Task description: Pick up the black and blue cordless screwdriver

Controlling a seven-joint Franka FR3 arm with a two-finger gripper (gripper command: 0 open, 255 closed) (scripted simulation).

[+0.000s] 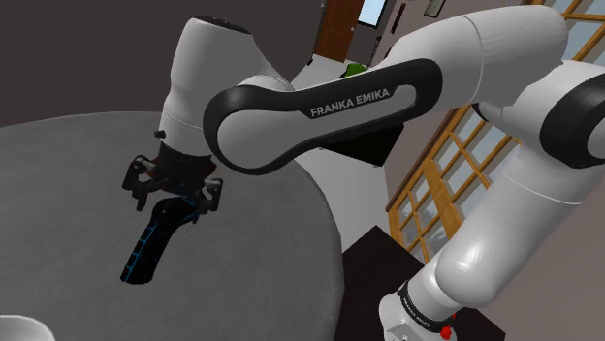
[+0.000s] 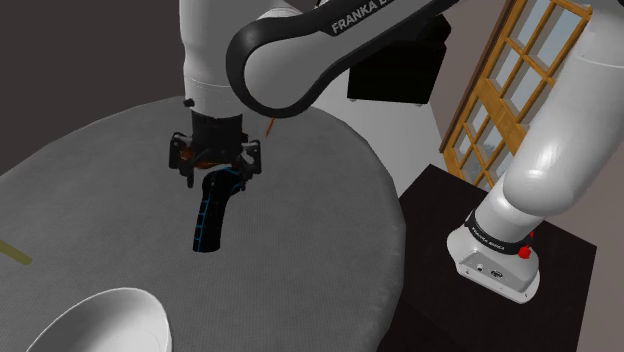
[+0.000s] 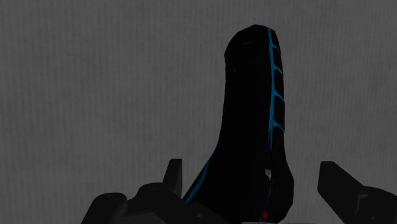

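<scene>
Task's thing: the black, curved cordless screwdriver with blue ribbed trim (image 1: 145, 247) (image 2: 208, 225) (image 3: 254, 102) lies on the round grey bench (image 1: 78, 155) (image 2: 320, 200) (image 3: 95, 76), well in from the rim. Its slim end points away from me.

Tool: my all-black two-finger tool (image 1: 175, 199) (image 2: 215, 172) (image 3: 254, 184) hangs low over the screwdriver's thick end. The fingers are apart, one on each side. In the wrist view one finger is just beside the body and the other stands clear of it, so nothing is clamped.

Step in hand: I judge this to be the straddle before the grasp. I am lined up, but the squeeze has not been made.

Next move: it calls for bringing the fingers together squarely on the thick end, perhaps after settling a little lower, and then a straight lift.

Shape: the body is long and banana-curved, broad by my tool and narrowing towards the far tip. Blue rungs run along one edge.

Surface of the thing: it looks smooth and hard, and I cannot name the material.

Bench surface: matt grey with a fine, even grain.

Handling guess: because I would hold it near one end, the long body may droop or pivot between my fingers, so I want a firm hold.

Nearby: a plain white bowl (image 2: 100, 320) sits well in from the visible bench edge, well apart from the screwdriver.
</scene>
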